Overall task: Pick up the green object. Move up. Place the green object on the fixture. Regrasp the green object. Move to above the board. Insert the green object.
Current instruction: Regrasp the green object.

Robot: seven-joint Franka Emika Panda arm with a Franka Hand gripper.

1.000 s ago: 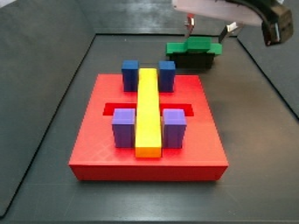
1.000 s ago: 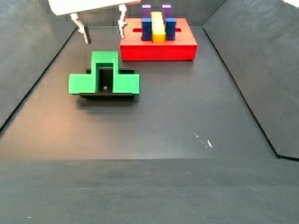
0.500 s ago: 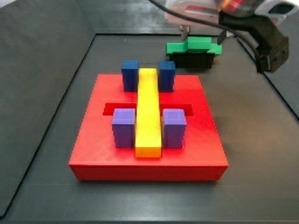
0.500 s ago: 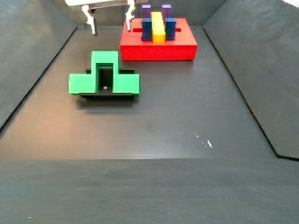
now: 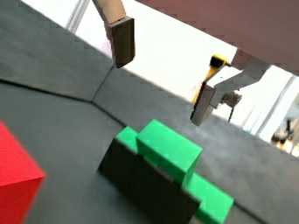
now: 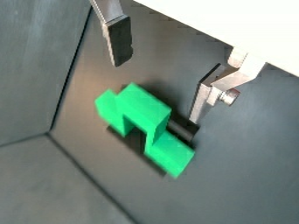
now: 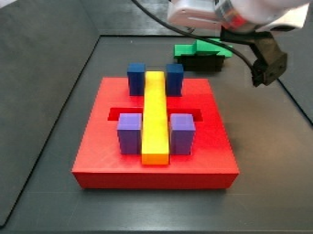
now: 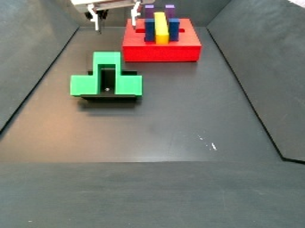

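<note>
Dark grey flooring with raised side walls fills both side views. The green object (image 8: 106, 78) rests on the fixture (image 8: 110, 97) at centre left of a side view; the board (image 7: 154, 137) lies well apart.

Handling, as a judgement: the piece looks like rigid, light moulded plastic with smooth and possibly slippery faces. Take hold across the raised middle section, pads on its two flat parallel sides.

The tool (image 6: 163, 61) is open and empty; its fingers (image 6: 118, 39) stand above the green object (image 6: 146, 125) without touching it. In a side view the tool (image 8: 113, 12) sits at the upper left.

Compared with half a second earlier, the arm has moved toward the upper edge of that view. The green object has not shifted.
</note>
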